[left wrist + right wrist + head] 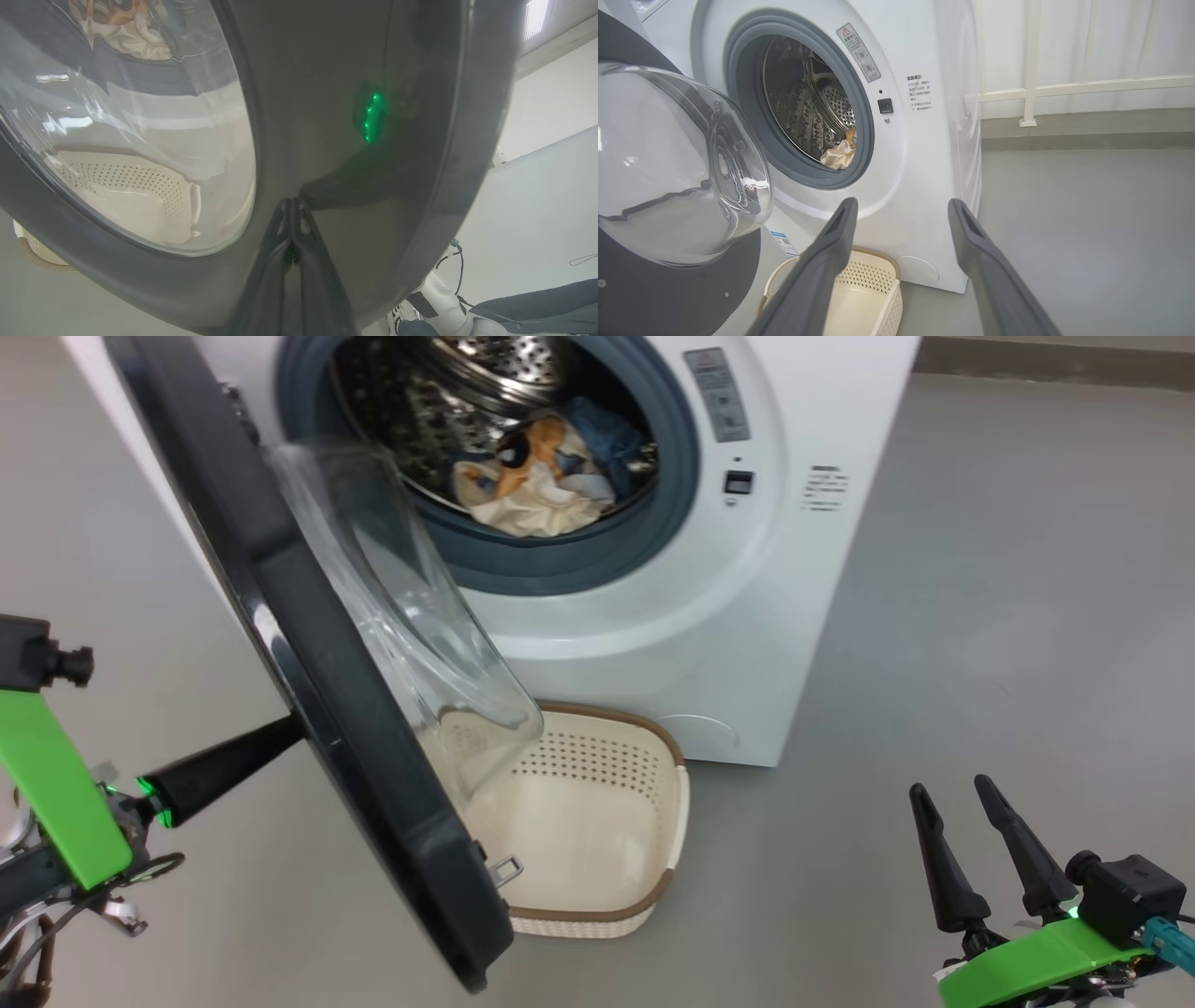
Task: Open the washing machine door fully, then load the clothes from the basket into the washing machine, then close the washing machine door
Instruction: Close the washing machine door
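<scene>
Clenched left end effector (290, 201) touches the washing machine door (308, 644) at 9 o'clock; released right end effector (948, 784) hangs at 5 o'clock. The clothes (537, 476) lie inside the washing machine (709, 644), 12 o'clock.

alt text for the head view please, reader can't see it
The left gripper touches the outer face of the half-open washing machine door with shut fingers. The clothes lie inside the washing machine, above a cream basket on the floor; the right gripper is open at lower right.
</scene>
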Controlling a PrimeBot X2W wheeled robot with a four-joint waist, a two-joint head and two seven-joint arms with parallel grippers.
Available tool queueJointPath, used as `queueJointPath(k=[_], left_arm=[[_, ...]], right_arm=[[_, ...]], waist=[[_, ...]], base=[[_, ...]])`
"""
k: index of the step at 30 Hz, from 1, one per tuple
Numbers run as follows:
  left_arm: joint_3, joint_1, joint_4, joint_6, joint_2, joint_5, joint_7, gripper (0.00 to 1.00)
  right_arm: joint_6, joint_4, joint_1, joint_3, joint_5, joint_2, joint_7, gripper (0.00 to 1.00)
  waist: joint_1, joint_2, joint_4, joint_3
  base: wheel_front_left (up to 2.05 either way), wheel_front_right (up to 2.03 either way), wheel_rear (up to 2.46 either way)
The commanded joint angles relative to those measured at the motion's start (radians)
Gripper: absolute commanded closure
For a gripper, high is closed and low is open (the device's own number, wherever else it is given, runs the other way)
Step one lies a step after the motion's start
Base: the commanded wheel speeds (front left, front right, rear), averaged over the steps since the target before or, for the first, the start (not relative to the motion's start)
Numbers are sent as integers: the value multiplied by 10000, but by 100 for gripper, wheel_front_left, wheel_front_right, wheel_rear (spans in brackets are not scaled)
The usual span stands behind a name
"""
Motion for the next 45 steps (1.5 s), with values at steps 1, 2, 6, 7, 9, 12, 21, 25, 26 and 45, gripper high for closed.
queueJointPath(k=[1, 2, 6, 7, 9, 12, 21, 25, 26, 45], left_arm=[[352, -525, -325, -10, 319, 119, -142, 100], [327, -577, -295, -10, 310, 171, -218, 100], [254, -705, -217, -10, 306, 315, -512, 100], [216, -761, -173, -10, 334, 360, -621, 100], [170, -850, -128, -10, 352, 370, -705, 100], [99, -968, -54, -10, 392, 411, -836, 100], [-88, -1098, 9, -10, 523, 286, -1064, 100], [-152, -1111, 14, -10, 547, 231, -1123, 100], [-167, -1102, 18, -10, 549, 216, -1155, 100], [191, 837, -437, -10, 547, 269, -2924, 96]], right_arm=[[56, -284, -46, 117, -134, -107, -80, 0], [56, -295, -56, 106, -140, -88, -80, 0], [56, -350, -102, 43, -176, 5, -80, 0], [56, -364, -112, 15, -184, 37, -80, 0], [56, -367, -117, -25, -189, 68, -80, 0], [56, -380, -126, -80, -187, 107, -80, 0], [56, -435, -114, -207, -208, 176, -80, 0], [56, -437, -99, -274, -227, 190, -80, 0], [56, -433, -96, -287, -231, 189, -80, 0], [56, -393, 112, -219, -187, 54, -80, 0]], waist=[[0, 0, -457, 60], [0, 0, -567, 82], [0, 0, -1039, 169], [0, 0, -1270, 214], [0, 0, -1486, 255], [0, 0, -1765, 311], [0, 0, -2108, 415], [0, 0, -2060, 402], [0, 0, -2033, 389], [0, 0, -1918, -66]], base=[[0, 0, 0], [0, 0, 0], [0, 0, 0], [0, 0, 0], [0, 0, 0], [0, 0, 0], [0, 0, 0], [0, 0, 0], [0, 0, 0], [0, 0, 0]])
